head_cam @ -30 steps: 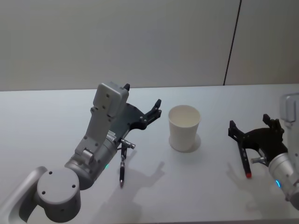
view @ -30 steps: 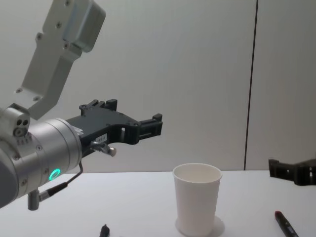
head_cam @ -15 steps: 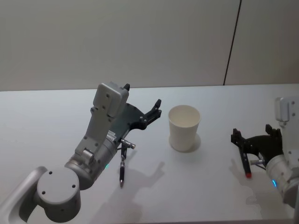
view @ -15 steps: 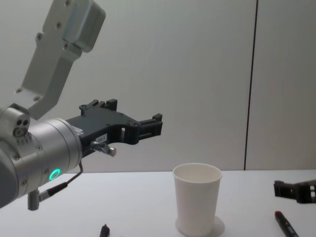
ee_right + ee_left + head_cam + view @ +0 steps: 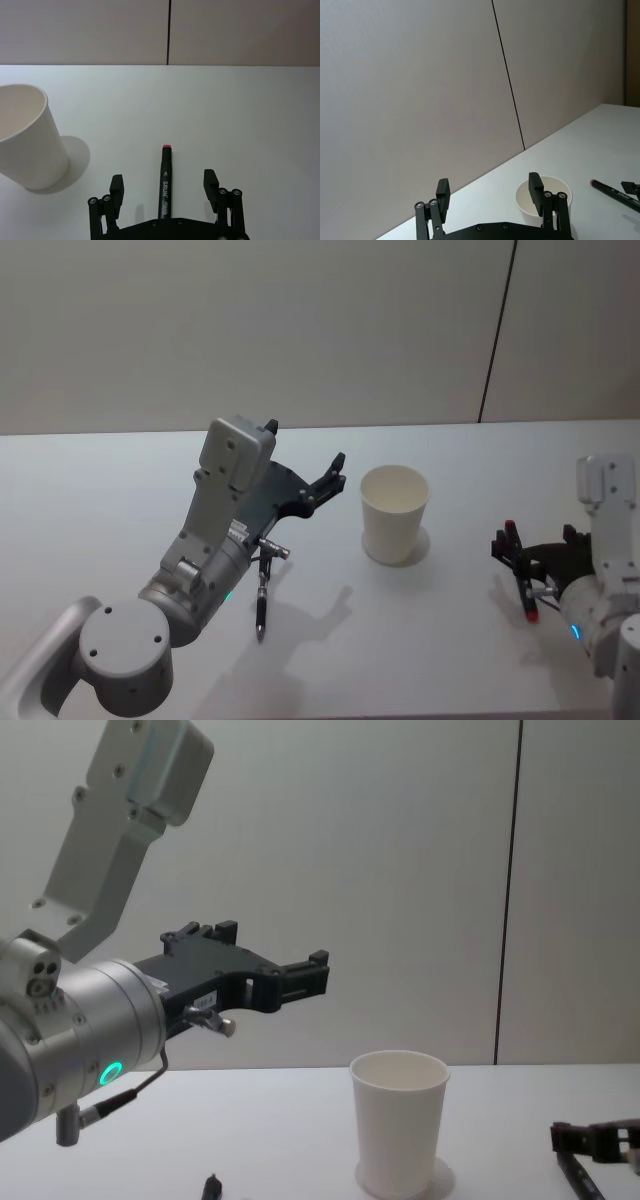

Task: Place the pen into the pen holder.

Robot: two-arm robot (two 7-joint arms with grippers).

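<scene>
Mid-barrel looks the hold for the spread right gripper [image 5: 163,178] straddling the light, stiff black red-tipped pen [image 5: 166,170] right of the white paper cup [image 5: 394,512].

In your head view the pen holder [image 5: 394,512] stands mid-frame on the table [image 5: 120,480], the pen [image 5: 527,598] lies lower right under the right gripper [image 5: 538,540], and a second pen [image 5: 262,605] lies lower left.
</scene>
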